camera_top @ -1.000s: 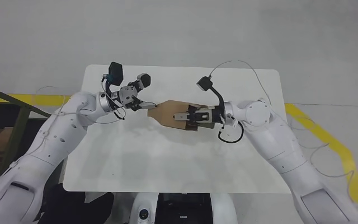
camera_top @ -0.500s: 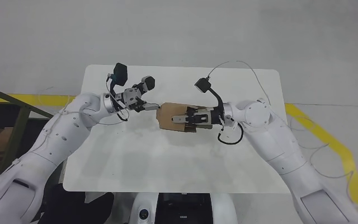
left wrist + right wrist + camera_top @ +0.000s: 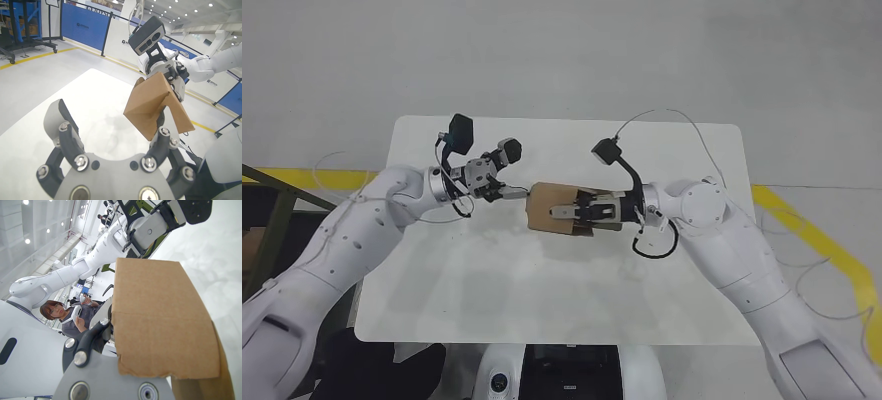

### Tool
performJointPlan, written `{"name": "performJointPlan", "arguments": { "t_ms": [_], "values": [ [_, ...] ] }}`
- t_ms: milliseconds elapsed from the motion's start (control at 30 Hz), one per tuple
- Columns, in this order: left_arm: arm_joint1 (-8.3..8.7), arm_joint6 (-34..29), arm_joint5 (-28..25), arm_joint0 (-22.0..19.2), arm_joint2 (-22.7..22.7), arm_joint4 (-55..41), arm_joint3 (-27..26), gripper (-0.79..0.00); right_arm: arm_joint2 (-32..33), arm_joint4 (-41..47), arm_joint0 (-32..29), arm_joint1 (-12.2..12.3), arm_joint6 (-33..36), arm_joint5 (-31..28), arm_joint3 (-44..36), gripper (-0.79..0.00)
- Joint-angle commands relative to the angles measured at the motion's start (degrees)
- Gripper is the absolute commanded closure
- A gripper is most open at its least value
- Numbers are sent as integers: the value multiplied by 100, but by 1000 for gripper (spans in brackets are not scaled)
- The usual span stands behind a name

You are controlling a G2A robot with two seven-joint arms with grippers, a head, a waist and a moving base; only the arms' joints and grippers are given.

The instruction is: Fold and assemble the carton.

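The carton (image 3: 554, 207) is in the middle of the top view, over the white table (image 3: 542, 290), half folded, with a flap standing out. The right gripper (image 3: 568, 211) comes in from the right of the frame and is closed on the carton, with one finger lying along its upper face. The left gripper (image 3: 111, 109) is just left of the carton, jaws wide apart and holding nothing. In the left wrist view one finger (image 3: 161, 120) is against a carton flap, and the other finger (image 3: 65, 115) is well apart from it.

Factory hall: blue partitions (image 3: 83, 24), yellow floor lines (image 3: 43, 55) (ceiling spotlights (image 3: 186, 14)).
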Motion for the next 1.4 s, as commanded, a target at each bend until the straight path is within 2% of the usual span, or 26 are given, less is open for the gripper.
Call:
{"name": "performJointPlan", "arguments": {
  "t_ms": [0, 300, 867, 1367],
  "values": [
    [19, 147, 0, 13, 23, 128, -12, -785, 14, 33, -5, 0, 11, -21, 8, 0],
    [64, 496, 0, -13, 181, 444, 34, -785, 71, 248, -25, 4, 181, -142, 6, 0],
    [-21, 516, 0, -326, 598, 614, -6, -785, 47, 545, -9, -15, 502, -330, 59, 0],
    [35, 675, 0, -388, 694, 797, -212, -785, 37, 641, 25, -34, 595, -341, 121, 0]
  ]
}}
